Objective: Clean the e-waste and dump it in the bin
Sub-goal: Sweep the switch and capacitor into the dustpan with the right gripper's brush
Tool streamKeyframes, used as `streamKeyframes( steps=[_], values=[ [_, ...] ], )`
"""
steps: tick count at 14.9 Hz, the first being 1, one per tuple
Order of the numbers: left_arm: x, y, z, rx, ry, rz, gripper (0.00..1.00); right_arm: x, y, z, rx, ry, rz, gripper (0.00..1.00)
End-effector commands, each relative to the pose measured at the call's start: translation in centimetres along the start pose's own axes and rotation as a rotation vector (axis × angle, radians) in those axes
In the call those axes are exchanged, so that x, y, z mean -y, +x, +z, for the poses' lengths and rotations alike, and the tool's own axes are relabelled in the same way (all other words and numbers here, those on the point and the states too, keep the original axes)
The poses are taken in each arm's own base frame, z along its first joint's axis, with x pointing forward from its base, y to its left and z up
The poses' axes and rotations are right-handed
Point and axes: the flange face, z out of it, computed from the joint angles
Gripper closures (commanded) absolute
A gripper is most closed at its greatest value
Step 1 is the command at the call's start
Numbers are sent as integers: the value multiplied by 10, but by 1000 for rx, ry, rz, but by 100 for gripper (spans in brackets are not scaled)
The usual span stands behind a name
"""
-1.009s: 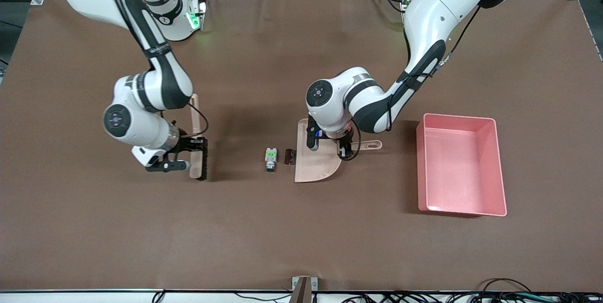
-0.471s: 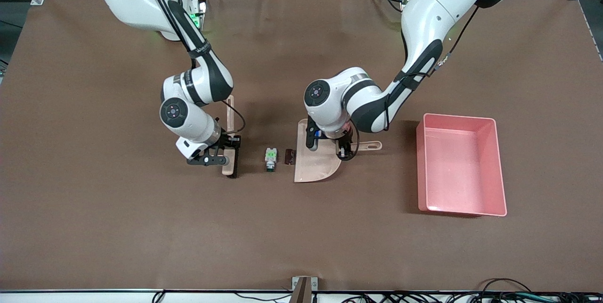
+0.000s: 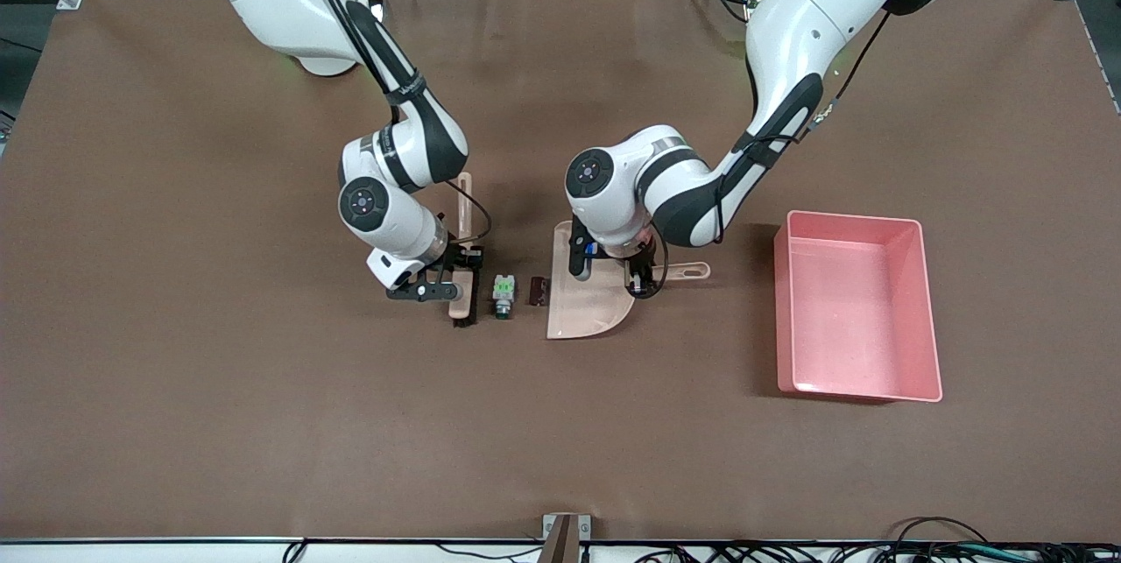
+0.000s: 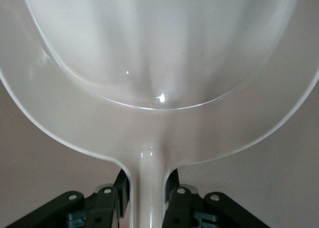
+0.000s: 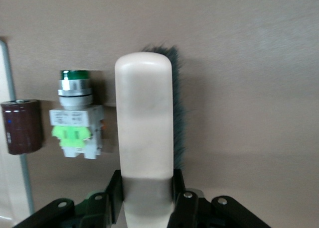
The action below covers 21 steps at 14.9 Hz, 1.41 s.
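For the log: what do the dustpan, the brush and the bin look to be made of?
Dustpan: smooth beige plastic, probably; the left wrist view shows glossy highlights on it. It is held by the left gripper.
Brush: matte cream back, likely plastic, with dark bristles at its edge. It is held by the right gripper.
Bin: pink moulded plastic by its rounded corners and faint sheen.

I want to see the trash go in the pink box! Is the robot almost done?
Not yet. Done: the right tool holds the brush beside the green-topped part, and the left tool holds the dustpan by the maroon block. Left: sweep both in, then tip them into the bin, which looks empty.
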Motion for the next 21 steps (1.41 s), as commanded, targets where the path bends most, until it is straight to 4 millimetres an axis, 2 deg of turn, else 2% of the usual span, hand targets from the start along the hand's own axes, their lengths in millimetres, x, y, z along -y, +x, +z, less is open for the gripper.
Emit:
streamKeyframes(
  steps=[1,16,21],
  values=[
    [3,4,1,13,11,12,96,14,2,13,1,11,28,99],
    [3,5,1,14,13,14,96,68,-10,27,-5,24,13,99],
    [3,5,1,14,13,11,96,104,-18,29,-3,70,31,99]
  ],
)
